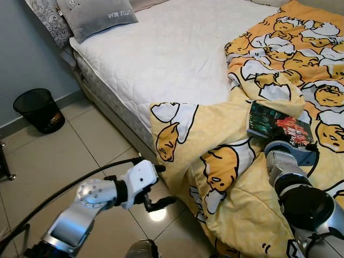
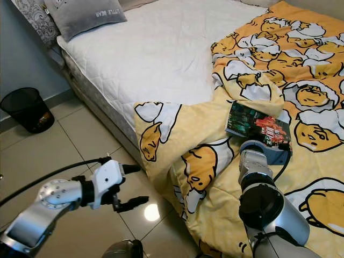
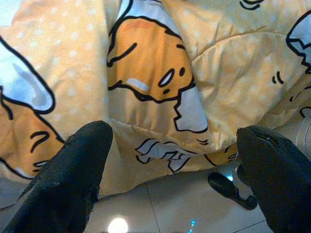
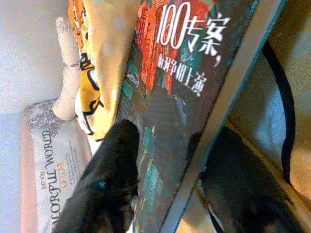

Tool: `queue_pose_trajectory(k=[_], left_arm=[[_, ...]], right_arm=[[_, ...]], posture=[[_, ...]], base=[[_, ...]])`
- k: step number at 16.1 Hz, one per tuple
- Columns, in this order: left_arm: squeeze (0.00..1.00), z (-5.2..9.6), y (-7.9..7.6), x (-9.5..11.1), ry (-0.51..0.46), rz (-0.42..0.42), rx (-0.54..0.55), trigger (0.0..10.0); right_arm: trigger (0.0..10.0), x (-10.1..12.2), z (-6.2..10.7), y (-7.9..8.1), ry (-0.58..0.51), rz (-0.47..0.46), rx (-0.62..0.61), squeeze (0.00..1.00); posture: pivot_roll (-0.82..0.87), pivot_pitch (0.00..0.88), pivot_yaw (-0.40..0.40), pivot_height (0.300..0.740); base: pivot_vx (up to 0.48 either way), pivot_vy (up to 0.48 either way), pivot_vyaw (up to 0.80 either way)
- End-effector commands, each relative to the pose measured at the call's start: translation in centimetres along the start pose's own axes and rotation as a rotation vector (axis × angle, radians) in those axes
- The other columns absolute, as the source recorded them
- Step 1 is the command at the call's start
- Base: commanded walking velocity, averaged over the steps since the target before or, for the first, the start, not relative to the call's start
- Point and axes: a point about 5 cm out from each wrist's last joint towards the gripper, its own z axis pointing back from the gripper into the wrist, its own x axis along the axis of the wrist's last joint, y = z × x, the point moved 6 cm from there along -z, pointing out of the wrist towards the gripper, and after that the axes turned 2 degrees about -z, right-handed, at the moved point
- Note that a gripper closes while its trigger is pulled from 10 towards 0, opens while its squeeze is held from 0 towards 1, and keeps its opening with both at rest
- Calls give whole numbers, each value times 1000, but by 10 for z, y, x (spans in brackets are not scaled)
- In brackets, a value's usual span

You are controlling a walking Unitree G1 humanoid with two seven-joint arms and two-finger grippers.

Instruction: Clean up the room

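Observation:
A dark green and red book (image 1: 279, 124) with white Chinese lettering lies on the yellow cartoon-print blanket (image 1: 236, 177) at the right side of the bed. My right gripper (image 4: 170, 141) is shut on the book (image 4: 194, 87), one black finger on its cover and the other under its edge; from the head views the finger on the cover shows. My left gripper (image 1: 161, 186) is open and holds nothing. It hovers over the floor tiles, just in front of the blanket fold (image 3: 160, 97) that hangs off the bed's edge.
The white mattress (image 1: 177, 54) is bare on its left half, with a grey pillow (image 1: 97, 16) and a patterned pillow (image 1: 51, 19) at the head. A black mesh wastebasket (image 1: 38, 110) stands by the wall on the beige tiled floor (image 1: 64, 156).

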Motion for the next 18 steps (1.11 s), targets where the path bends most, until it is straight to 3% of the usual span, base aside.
queue_pose_trajectory(k=[1,5,7,10,12,16,18], left_arm=[[816,-2,0,0,7,-14,1,10000],[816,-14,-7,15,-22,-23,10,10000],[816,-12,-8,24,-34,-27,12,10000],[816,2,4,36,-49,-42,44,10000],[816,5,11,30,-58,-34,66,10000],[812,7,25,17,-80,-11,114,10000],[808,2,29,13,-93,15,155,10000]], right_arm=[[0,-2,-2,8,0,8,11,0],[0,3,-2,8,-3,29,8,0],[0,1,-2,7,1,35,6,0],[0,-5,-1,4,14,48,2,0],[0,-7,0,3,27,65,11,0],[0,3,2,1,27,112,73,0],[0,12,5,-3,28,221,115,0]], posture=[[290,117,51,740],[289,118,42,740],[289,116,37,740],[271,49,11,740],[236,0,-1,740],[127,0,-7,740],[80,0,0,740]], base=[[0,0,0],[0,0,0],[0,0,0],[0,0,0],[0,0,0],[0,0,0],[0,0,0]])
